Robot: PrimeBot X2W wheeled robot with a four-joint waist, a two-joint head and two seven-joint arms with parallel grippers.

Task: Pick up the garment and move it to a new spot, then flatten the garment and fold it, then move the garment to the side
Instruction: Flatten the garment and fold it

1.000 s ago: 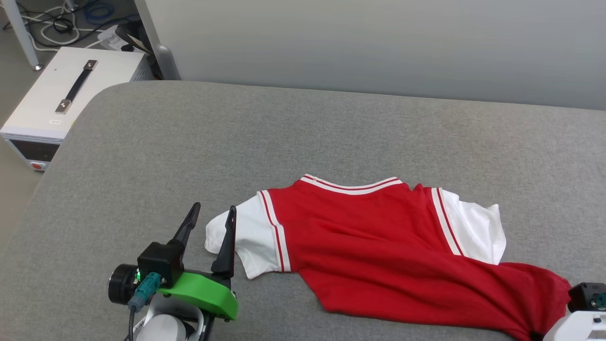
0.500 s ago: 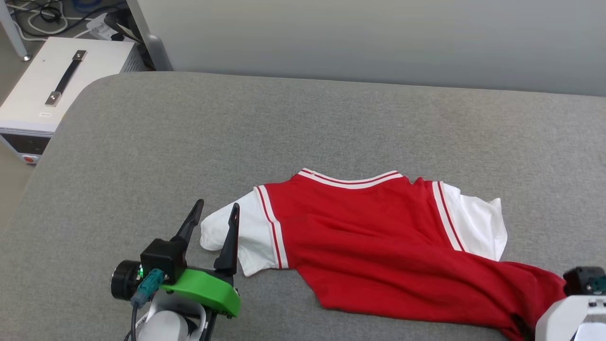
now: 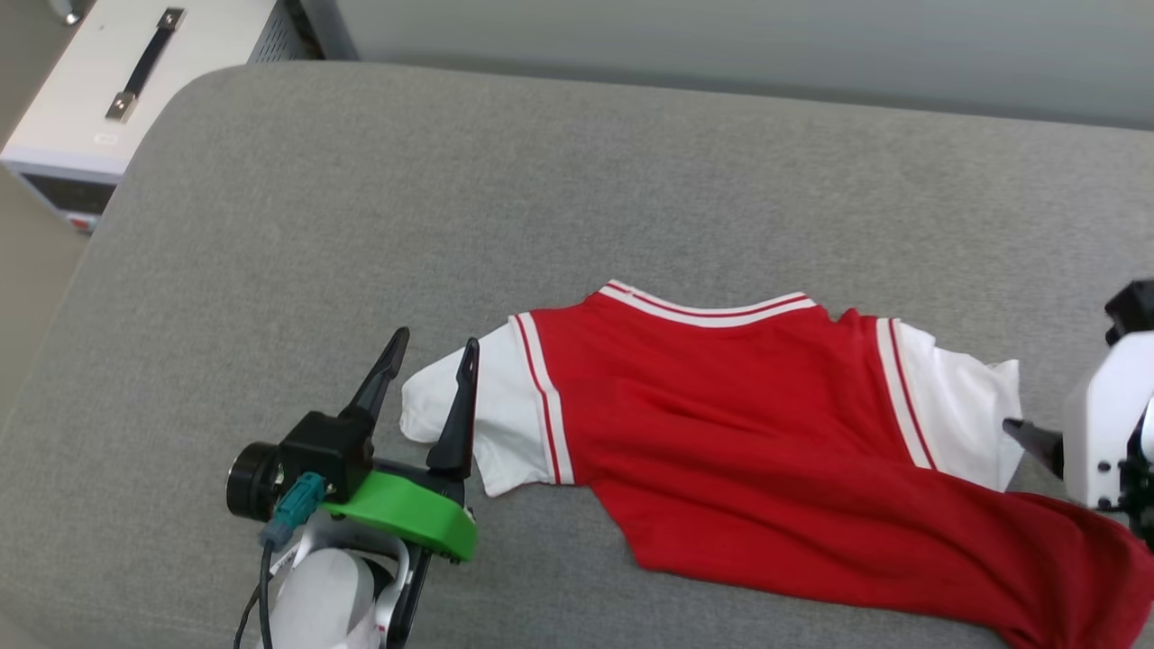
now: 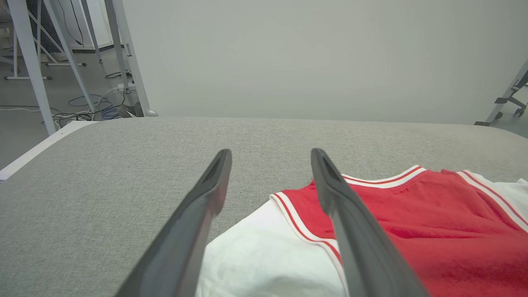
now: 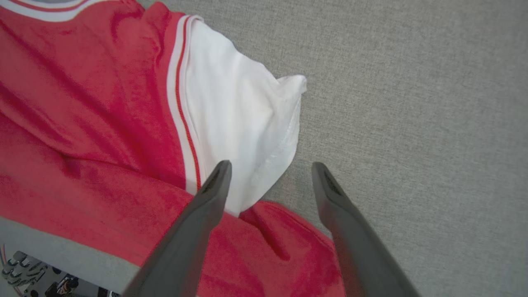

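Both open and empty, my left hand (image 3: 436, 338) and right hand (image 5: 271, 163) sit at the red jersey's (image 3: 721, 406) white sleeves (image 5: 239, 103); flattening is the step in hand, I judge, so next I tug the sleeve on the right outward to the right.

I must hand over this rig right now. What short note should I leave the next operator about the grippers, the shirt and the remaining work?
Left gripper: open, holding nothing, at the white sleeve on the robot's left.
Right gripper: open, holding nothing, by the other white sleeve.
Red shiny jersey shirt with white short sleeves: lies on the grey fabric surface, collar away from the robot, body creased and skewed toward the robot's right.
Done: shirt laid out.
Left: flatten, fold, move to the side.
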